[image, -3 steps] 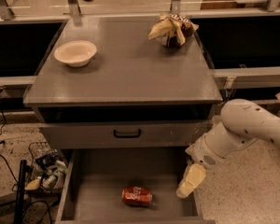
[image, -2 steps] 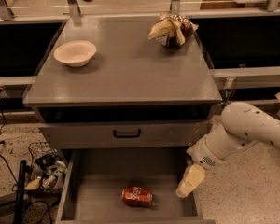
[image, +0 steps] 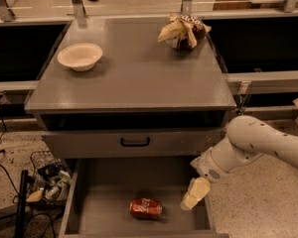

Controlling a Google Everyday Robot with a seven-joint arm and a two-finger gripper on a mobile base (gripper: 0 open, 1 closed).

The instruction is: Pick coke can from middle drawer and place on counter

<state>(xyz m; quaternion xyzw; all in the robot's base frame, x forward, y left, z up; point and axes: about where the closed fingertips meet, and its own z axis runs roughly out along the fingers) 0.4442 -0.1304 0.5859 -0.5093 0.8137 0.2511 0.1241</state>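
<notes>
Grey counter above, middle drawer open below: coke can not yet picked.
By my judgement the grasp, the lift and the placing are all left to do. The can lies on its side on the drawer floor near the front, its long axis running left to right. My gripper hangs just right of it, apart; wide or narrow, I cannot tell.
</notes>
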